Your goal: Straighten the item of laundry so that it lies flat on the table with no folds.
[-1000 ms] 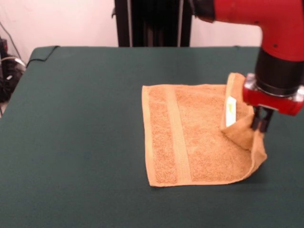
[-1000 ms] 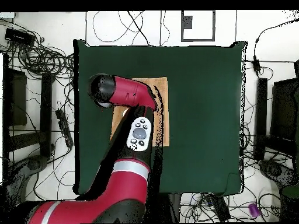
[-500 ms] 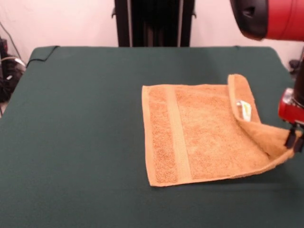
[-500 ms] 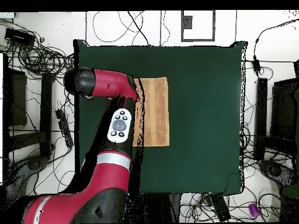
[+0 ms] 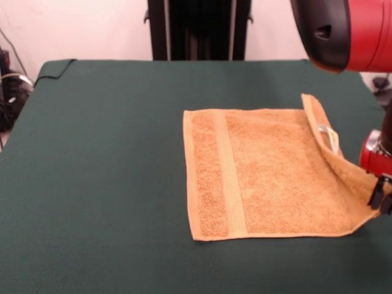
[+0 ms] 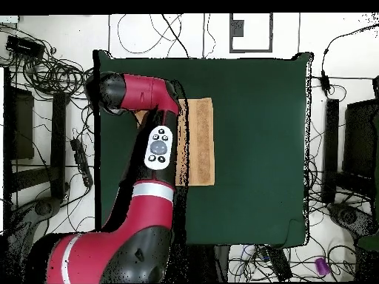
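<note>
The item of laundry [image 5: 263, 171], an orange-tan terry towel with a woven band near its left edge, lies mostly flat on the green table [image 5: 92, 159]. Its right edge is lifted into a raised flap, and a small white label [image 5: 331, 136] shows there. My gripper [image 5: 381, 197] is at the picture's right border, shut on that lifted edge just above the table. In the overhead view the red arm [image 6: 155, 148] covers the gripper and the towel's left part. Only a strip of the towel [image 6: 200, 140] shows beside the arm.
The gripper works close to the table's side edge [image 6: 97, 148]. Cables [image 6: 52, 74] and dark equipment lie on the floor around the table. A black stand [image 5: 196, 27] rises behind the far edge.
The gripper has pulled the towel's folded-over edge outward toward the table's side. The fold has opened from a doubled-over corner into a single raised flap, and the arm has swung with it.
</note>
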You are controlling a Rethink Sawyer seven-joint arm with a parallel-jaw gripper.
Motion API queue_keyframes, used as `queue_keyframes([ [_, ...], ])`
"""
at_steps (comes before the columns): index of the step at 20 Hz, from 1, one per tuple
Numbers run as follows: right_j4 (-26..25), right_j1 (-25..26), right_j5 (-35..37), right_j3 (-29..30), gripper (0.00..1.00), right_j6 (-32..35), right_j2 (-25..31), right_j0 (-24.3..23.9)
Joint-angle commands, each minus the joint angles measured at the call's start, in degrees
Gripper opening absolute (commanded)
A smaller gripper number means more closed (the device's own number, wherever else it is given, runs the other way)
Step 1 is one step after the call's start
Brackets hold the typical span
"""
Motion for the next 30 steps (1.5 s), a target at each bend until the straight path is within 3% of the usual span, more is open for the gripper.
queue_keyframes([
  [1,-0.30,0.44,5.09,-3.19,0.00,9.48,1.95,-1.33],
  [6,1.13,8.48,10.73,-15.20,0.00,19.34,-4.29,-0.99],
  [10,5.46,14.11,15.65,-24.33,0.00,26.69,-9.02,-1.06],
  [17,8.30,15.01,16.13,-25.11,0.00,27.77,-10.95,-0.87],
  [22,9.86,16.04,17.65,-26.72,0.00,32.72,-14.10,-0.09],
  [24,9.25,14.20,16.98,-24.01,0.00,30.58,-12.19,0.06],
  [30,4.64,-0.04,15.49,-4.85,0.00,17.39,-6.22,0.21],
])
